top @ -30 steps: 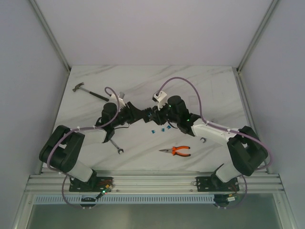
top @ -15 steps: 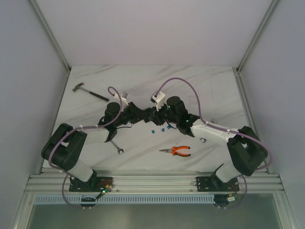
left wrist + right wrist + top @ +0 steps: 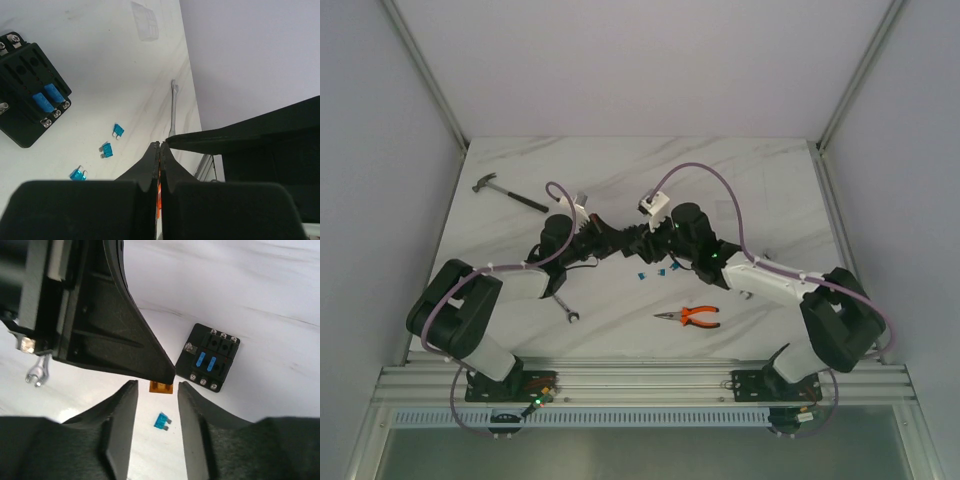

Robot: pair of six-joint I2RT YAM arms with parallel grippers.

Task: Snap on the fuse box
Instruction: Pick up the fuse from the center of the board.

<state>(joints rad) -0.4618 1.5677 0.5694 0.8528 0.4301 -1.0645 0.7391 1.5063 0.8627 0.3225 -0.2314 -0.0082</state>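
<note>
The black fuse box (image 3: 212, 357) lies flat on the white table with two blue fuses in its slots; it also shows in the left wrist view (image 3: 30, 90). In the top view the arms hide it. My left gripper (image 3: 160, 145) is shut on a small orange fuse (image 3: 161, 387) and holds it above the table, left of the box. My right gripper (image 3: 157, 384) is open, its fingers (image 3: 192, 415) on either side of that orange fuse without touching it. Both grippers meet at mid-table (image 3: 630, 240).
Loose blue fuses (image 3: 660, 271) lie just in front of the grippers. Orange-handled pliers (image 3: 690, 317) lie nearer the front. A wrench (image 3: 565, 305) is at front left, a hammer (image 3: 508, 192) at back left, and a clear cover (image 3: 145, 21) beyond the box.
Both grippers have drawn slightly closer together; the right fingers now flank the fuse in the left gripper.
</note>
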